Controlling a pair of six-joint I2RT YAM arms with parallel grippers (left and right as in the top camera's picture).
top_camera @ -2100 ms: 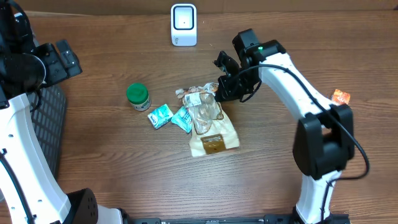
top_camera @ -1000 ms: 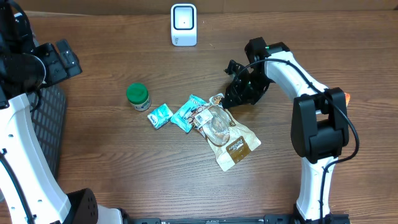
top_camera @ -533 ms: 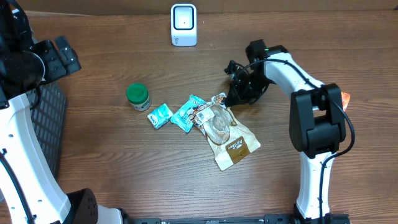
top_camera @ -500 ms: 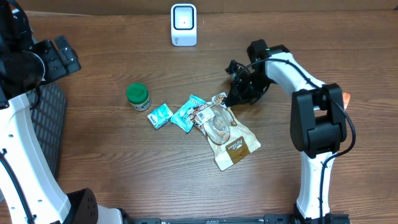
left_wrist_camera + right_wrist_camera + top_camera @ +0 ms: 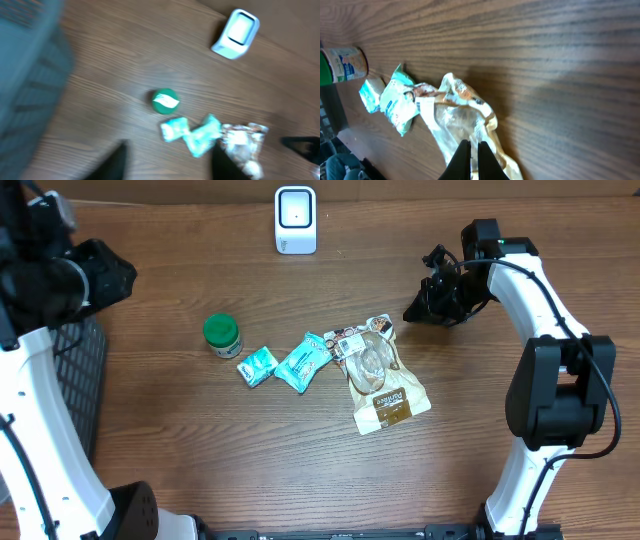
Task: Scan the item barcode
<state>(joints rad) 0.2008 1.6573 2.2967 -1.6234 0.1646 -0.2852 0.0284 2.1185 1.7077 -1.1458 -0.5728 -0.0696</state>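
Counter (image 5: pixel 200 450) stock: one bag (image 5: pixel 385 385), lying flat right of centre, gripped by nothing; one scanner (image 5: pixel 295 220), upright at the far edge.
Bag clear, with a tan label end toward the near edge. Two teal packets (image 5: pixel 303 361) lie at its left, the nearer just beside its top. Green-lidded jar (image 5: pixel 222 334) stands further left. Scanner well apart from all of these. Right jaws pressed together, empty, near the bag's far right corner, not touching it. Left jaws spread, empty, over the counter's left side, well apart from every item; that wrist view is blurred.
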